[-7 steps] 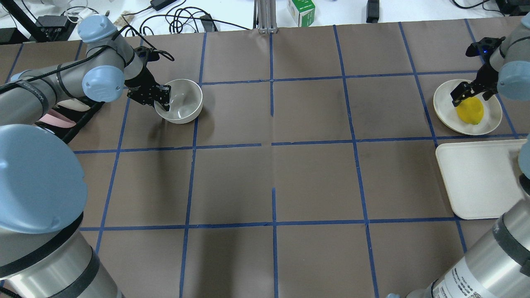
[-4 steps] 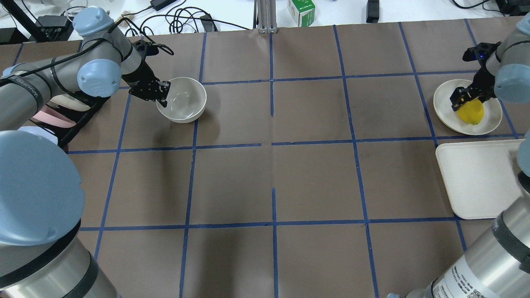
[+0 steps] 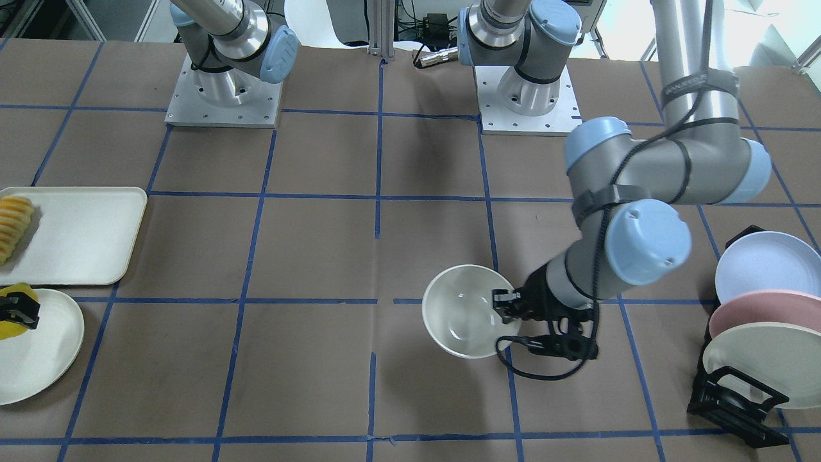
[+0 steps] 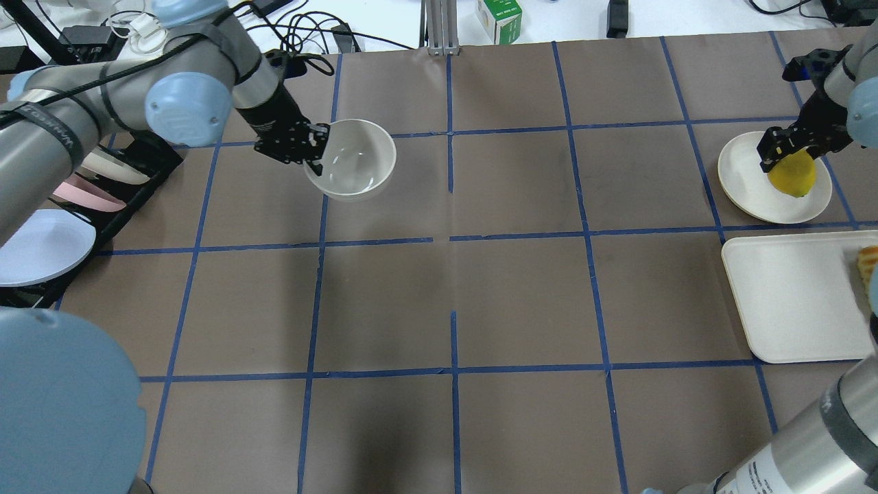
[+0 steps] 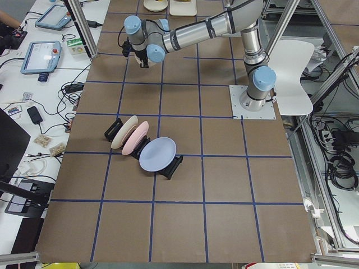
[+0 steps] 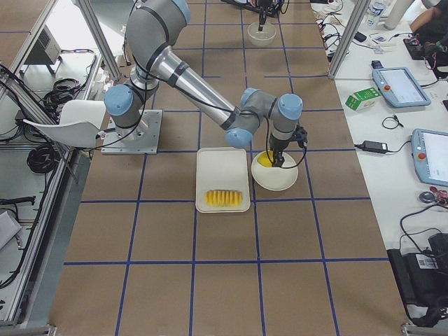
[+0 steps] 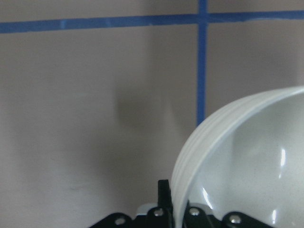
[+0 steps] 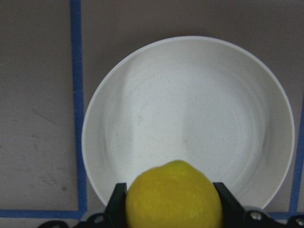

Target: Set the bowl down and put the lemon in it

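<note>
My left gripper (image 4: 317, 147) is shut on the near left rim of the off-white bowl (image 4: 353, 161) and holds it tilted a little above the brown table. The front view shows the bowl (image 3: 458, 311) with the left gripper (image 3: 503, 307) at its rim. In the left wrist view the bowl's wall (image 7: 223, 142) sits between the fingers. My right gripper (image 4: 789, 152) is shut on the yellow lemon (image 4: 794, 175) and holds it just over a flat cream plate (image 4: 748, 182). The right wrist view shows the lemon (image 8: 173, 197) above the plate (image 8: 190, 109).
A cream tray (image 4: 789, 295) lies near the plate, with a ridged, orange-yellow bread-like piece (image 3: 14, 224) on it. A black rack with pastel plates (image 3: 757, 321) stands at the table's left end. A green box (image 4: 499, 19) and cables lie beyond the far edge.
My left gripper has carried the bowl to the right and upward, away from the plate rack. My right gripper has closed on the lemon and raised it slightly over the plate.
</note>
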You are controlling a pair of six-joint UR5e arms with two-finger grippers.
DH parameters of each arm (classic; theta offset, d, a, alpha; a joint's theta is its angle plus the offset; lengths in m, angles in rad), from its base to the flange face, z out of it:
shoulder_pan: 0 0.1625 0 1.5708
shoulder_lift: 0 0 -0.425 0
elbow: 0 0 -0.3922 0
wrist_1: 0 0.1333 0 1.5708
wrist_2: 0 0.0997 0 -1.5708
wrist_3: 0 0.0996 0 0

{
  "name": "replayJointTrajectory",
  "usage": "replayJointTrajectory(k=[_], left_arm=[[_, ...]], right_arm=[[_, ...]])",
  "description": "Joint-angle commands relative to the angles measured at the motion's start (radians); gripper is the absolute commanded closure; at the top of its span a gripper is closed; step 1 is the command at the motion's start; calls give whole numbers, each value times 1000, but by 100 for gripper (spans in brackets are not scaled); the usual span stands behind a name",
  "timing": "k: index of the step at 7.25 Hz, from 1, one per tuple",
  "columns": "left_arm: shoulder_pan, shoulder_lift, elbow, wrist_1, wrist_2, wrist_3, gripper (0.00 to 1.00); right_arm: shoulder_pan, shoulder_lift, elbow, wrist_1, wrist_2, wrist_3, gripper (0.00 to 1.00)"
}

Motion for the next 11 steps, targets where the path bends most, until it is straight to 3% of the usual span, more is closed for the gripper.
replayJointTrajectory(k=[1,4,6,7,8,9,11], left_arm=[[-181,34,-50,21,-10,-236,100],[-215,0,-275,423,-1,-288,100],[-207,-6,-283,446,-1,-284,100],[-189,-14,-280,445,1,-279,100],[-180,-23,-279,446,4,-293,31],[-166,-6,-256,446,8,-296,15],[-121,15,-184,351,21,-293,7]], right_arm=[[122,-98,-14,126,1,206,100],[315,-124,-60,224,42,523,100],[435,-118,-83,225,71,729,100],[476,-104,-73,223,73,740,100],[528,-94,-83,217,76,790,100],[571,-78,-86,209,84,862,100],[622,-58,-85,156,177,925,100]])
